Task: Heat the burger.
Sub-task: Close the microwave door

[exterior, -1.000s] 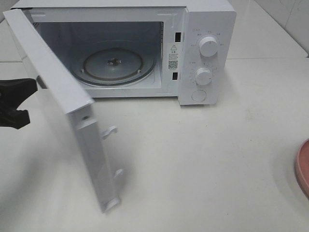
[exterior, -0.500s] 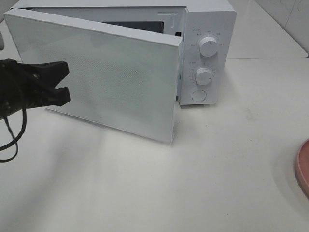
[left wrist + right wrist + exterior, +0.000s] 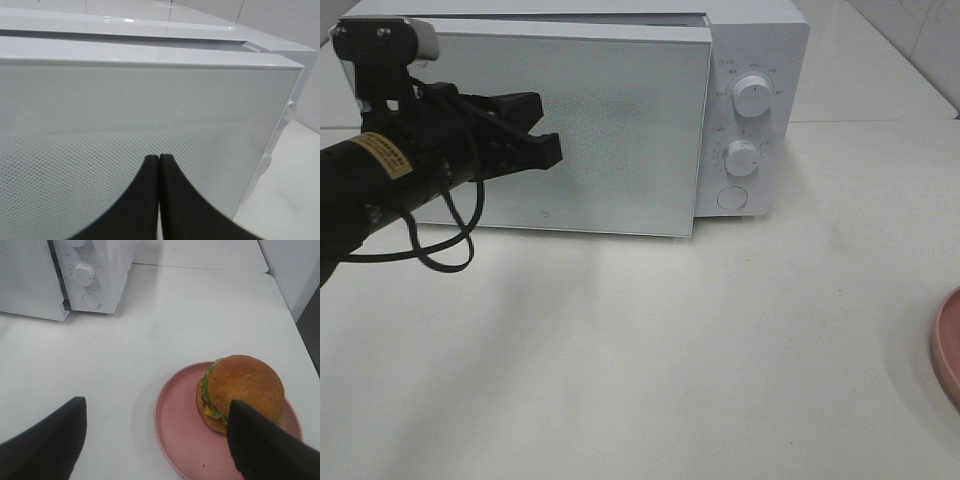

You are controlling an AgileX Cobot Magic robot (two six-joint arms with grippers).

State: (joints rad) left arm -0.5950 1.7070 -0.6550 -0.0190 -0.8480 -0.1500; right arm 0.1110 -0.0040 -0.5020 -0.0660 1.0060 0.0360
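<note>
While fingers [image 3: 260,445] spread, burger [image 3: 240,392] between, unheld

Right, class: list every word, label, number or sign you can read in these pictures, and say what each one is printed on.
None can be read outright.
Small grey markings around the two round white dials on the white microwave oven: too small to read.
Yellow label with dark print on the black left arm: blurred, unreadable.
Tiny mark low on the white perforated microwave door: too small to read.
Pink round plate and golden-brown burger: no text.
</note>
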